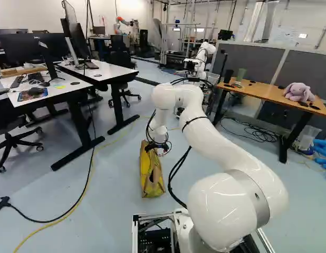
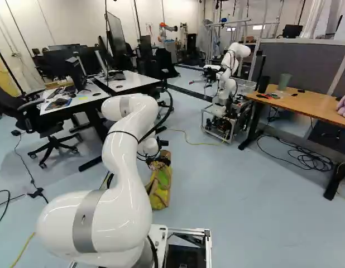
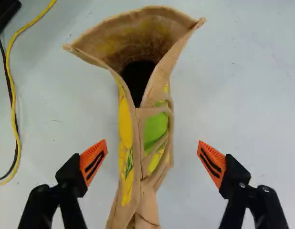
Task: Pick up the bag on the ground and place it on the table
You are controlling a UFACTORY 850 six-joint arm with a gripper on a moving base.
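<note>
The gripper (image 1: 157, 149) is opened wide over the yellow and tan bag (image 1: 151, 176), one finger at each side, and neither is touching it. This bag stands on the floor (image 1: 110, 211), and a purple plush toy (image 1: 298, 91) sits on the wooden tabletop (image 1: 263, 91).

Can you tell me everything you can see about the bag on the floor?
The bag is tan with yellow and green pictures, and looks like rough cloth. Thin tan straps lie against its side. It sits on the floor, gaping wide at one end of its top and squeezed narrow toward the other. Inside looks dark, so I can't tell what it holds. The open gripper has a finger on each side, but neither touches it.
</note>
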